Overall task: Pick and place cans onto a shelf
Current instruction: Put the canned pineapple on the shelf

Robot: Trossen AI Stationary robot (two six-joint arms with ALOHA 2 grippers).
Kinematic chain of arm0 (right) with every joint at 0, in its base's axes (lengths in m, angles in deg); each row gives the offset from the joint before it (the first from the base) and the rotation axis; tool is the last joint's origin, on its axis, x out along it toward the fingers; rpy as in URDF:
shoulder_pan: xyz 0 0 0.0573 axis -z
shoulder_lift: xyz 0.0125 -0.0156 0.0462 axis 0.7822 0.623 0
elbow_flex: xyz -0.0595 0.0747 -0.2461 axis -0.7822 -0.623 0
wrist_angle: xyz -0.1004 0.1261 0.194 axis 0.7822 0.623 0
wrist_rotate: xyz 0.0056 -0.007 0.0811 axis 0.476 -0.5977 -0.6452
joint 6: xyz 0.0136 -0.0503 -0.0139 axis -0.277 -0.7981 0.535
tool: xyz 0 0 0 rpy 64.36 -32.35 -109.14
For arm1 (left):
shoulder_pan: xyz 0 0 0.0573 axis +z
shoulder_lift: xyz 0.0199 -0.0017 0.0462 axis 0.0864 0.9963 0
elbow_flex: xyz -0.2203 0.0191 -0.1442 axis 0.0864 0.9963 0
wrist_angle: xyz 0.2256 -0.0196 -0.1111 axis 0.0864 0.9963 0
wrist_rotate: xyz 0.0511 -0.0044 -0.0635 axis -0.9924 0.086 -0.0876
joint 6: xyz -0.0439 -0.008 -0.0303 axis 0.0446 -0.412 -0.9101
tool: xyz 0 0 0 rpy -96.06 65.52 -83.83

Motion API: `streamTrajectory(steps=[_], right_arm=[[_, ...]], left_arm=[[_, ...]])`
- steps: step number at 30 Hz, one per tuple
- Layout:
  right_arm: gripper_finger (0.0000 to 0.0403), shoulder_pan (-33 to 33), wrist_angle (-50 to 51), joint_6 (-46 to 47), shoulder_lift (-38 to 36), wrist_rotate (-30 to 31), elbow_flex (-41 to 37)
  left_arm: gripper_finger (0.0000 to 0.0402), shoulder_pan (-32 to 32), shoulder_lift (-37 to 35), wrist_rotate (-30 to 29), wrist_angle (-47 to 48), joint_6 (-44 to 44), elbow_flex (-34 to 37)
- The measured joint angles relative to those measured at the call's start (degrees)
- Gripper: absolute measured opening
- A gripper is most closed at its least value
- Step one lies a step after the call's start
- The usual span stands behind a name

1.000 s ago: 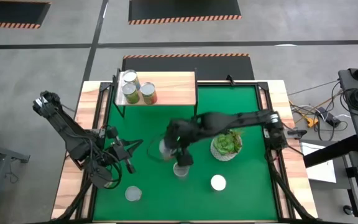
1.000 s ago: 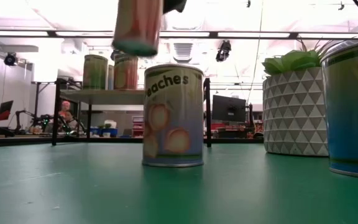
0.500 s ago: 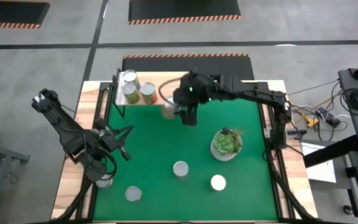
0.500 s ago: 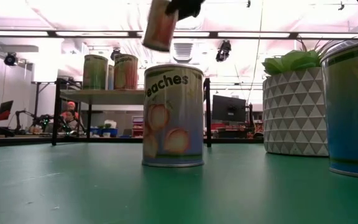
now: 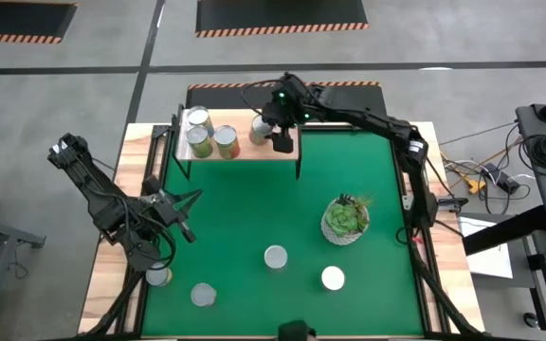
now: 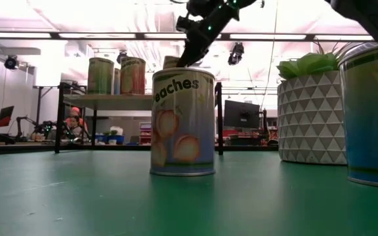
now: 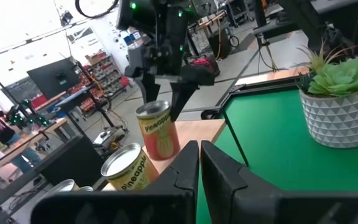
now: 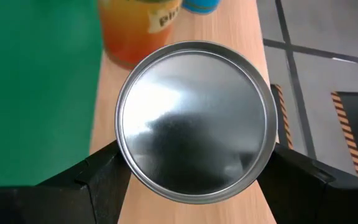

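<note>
The shelf [image 5: 254, 142] stands at the mat's far left. Three cans [image 5: 205, 133] stand on its left part. My right gripper [image 5: 271, 130] is over the shelf's right part, shut on a can with an orange pineapple label [image 7: 158, 129], which stands about level with the other shelf cans in the low view [image 6: 170, 61]. My left gripper [image 5: 188, 202] hovers shut and empty over the mat's left side. Its fingers show in the left wrist view [image 7: 199, 163]. Three more cans [image 5: 275, 257] stand on the near mat, and one more can [image 5: 159, 276] stands by its left edge. My right gripper pinches the can's upper wall just below the silvery top [image 8: 194, 121], one finger [image 8: 101, 180] on each side. The fingers come from above, pointing down. The can is nearly upright, with its bottom at the shelf board [image 7: 197, 134]; I cannot tell whether it rests there.
A white pot with a green plant [image 5: 346, 220] stands on the right of the green mat [image 5: 349, 161]. In the low view a peaches can [image 6: 183, 121] stands in front, a blue can [image 6: 376, 111] at the right. Bare shelf board lies around the held can.
My right gripper has carried the can from above the mat's middle toward the far edge, then down onto the shelf's right part, bringing it from tilted to nearly upright. My left gripper has drawn back a little toward the table's left edge.
</note>
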Motion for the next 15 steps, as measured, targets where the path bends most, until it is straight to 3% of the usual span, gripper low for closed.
streamTrajectory(steps=[15], right_arm=[[0.029,1.1,-2.68,-1.34,2.59,-0.06,0.84]], left_arm=[[0.0,0.0,0.48,-0.02,0.2,0.02,0.0]])
